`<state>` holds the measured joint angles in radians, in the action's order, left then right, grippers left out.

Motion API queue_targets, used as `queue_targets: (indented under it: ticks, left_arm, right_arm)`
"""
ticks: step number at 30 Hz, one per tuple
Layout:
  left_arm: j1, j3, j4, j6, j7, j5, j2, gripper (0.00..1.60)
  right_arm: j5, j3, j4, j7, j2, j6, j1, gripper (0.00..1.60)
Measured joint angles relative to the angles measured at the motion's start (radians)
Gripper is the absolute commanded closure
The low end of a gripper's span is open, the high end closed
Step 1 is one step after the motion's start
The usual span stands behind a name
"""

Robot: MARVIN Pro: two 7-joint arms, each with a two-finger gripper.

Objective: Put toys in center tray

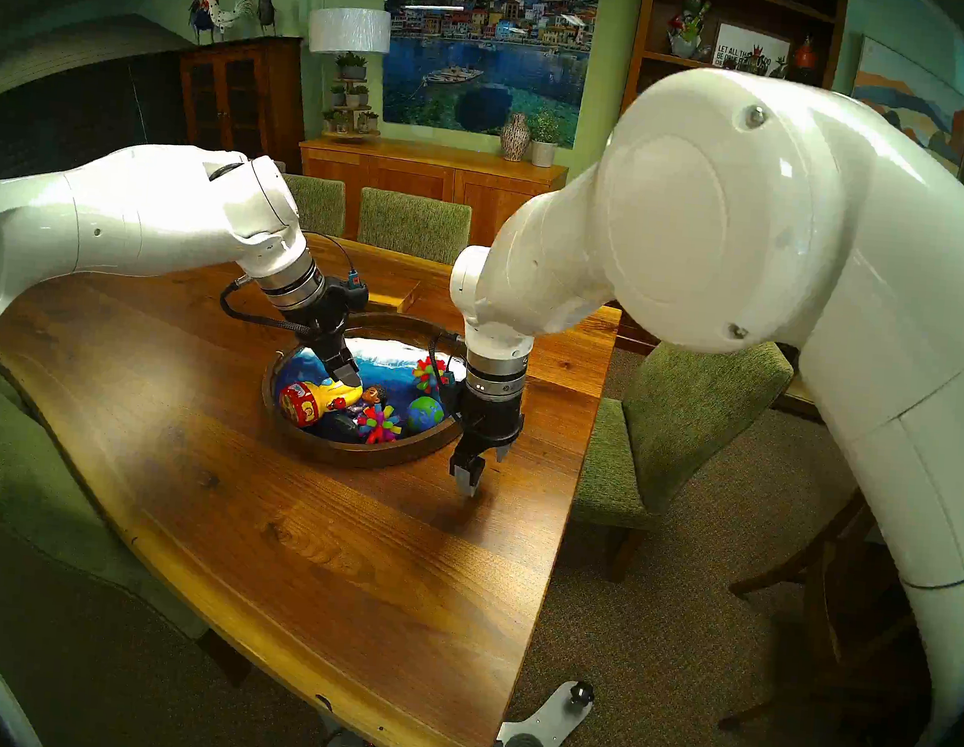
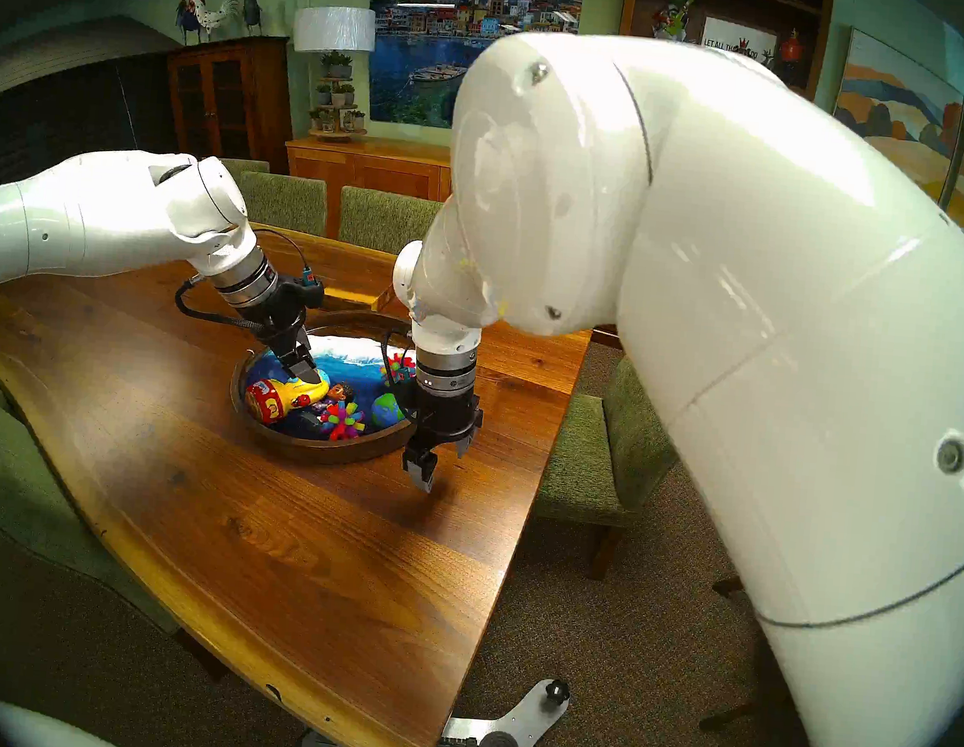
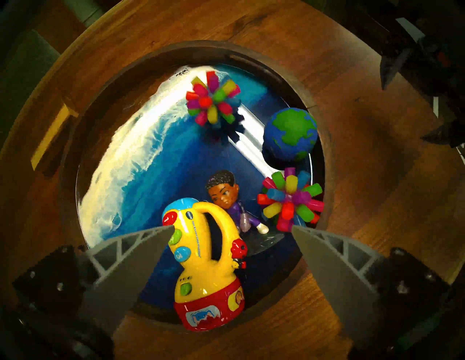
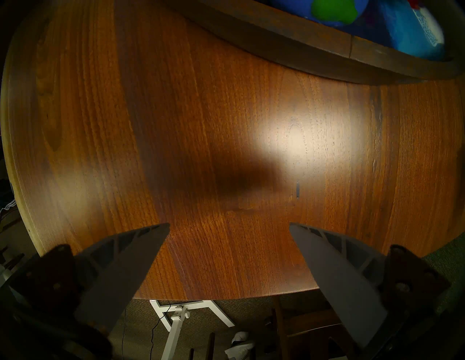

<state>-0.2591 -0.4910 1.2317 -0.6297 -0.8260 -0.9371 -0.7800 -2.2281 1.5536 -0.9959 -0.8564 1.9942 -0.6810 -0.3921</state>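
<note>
- The left gripper (image 3: 232, 227) hangs over the near-left part of the round tray (image 1: 310, 448), jaws spread wide and holding nothing; one fingertip (image 3: 166, 230) sits level with the coloured buttons of the toy flashlight (image 3: 206, 266), the other stands well off to the far side.
- The flashlight lies inside the tray, directly beneath this gripper. Its long axis runs from the red head, which leans on the tray's near-left rim, to the blue end pointing toward the tray's middle, beside the doll (image 3: 227, 198).
- Both spiky balls are in the tray too: one (image 3: 214, 100) by the white foam at the far side, the other (image 3: 289, 201) against the near rim, next to the globe ball (image 3: 290, 133).
- The right gripper (image 4: 229, 226) points down at bare table (image 4: 226, 125) just outside the tray's rim, jaws apart and empty.
- My reading: no toy lies outside the tray, so the left arm, already above the flashlight, only needs to draw back to the left, off the tray.
</note>
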Motion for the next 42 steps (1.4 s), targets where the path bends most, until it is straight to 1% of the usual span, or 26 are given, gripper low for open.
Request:
queue_targets:
  ticks: [6,14,15,18,23,28,33,39,42]
  left_arm:
    - [-0.035,-0.026,0.060,0.002,-0.027,0.029,0.068,0.00]
    - [-0.086,-0.085,0.095,0.001,-0.068,0.075,0.164,0.00]
    - [-0.100,-0.100,0.104,0.002,-0.084,0.091,0.193,0.00]
    - [-0.120,-0.113,0.126,0.006,-0.109,0.118,0.236,0.00]
    - [-0.150,-0.128,0.174,0.018,-0.150,0.154,0.289,0.00]
    - [-0.188,-0.167,0.265,0.035,-0.199,0.200,0.351,0.00]
    - [-0.220,-0.207,0.362,0.053,-0.229,0.255,0.418,0.00]
    - [-0.258,-0.224,0.464,0.056,-0.227,0.330,0.490,0.00]
    - [-0.286,-0.231,0.524,0.042,-0.210,0.375,0.533,0.00]
  right_arm:
    - [0.000,0.000,0.000,0.000,0.000,0.000,0.000,0.00]
    - [0.000,0.000,0.001,0.000,0.000,0.000,0.000,0.00]
    - [0.000,0.000,0.001,0.000,0.000,0.000,0.000,0.00]
    - [0.000,0.000,0.001,0.000,0.000,0.000,0.000,0.00]
    - [0.000,0.000,0.001,0.000,0.000,0.000,0.001,0.00]
    - [0.000,0.000,0.001,0.000,0.000,0.000,0.001,0.00]
    - [0.000,0.000,0.001,0.000,0.000,0.000,0.001,0.00]
    - [0.000,0.000,0.001,0.000,0.000,0.000,0.000,0.00]
    - [0.000,0.000,0.001,0.000,0.000,0.000,0.000,0.00]
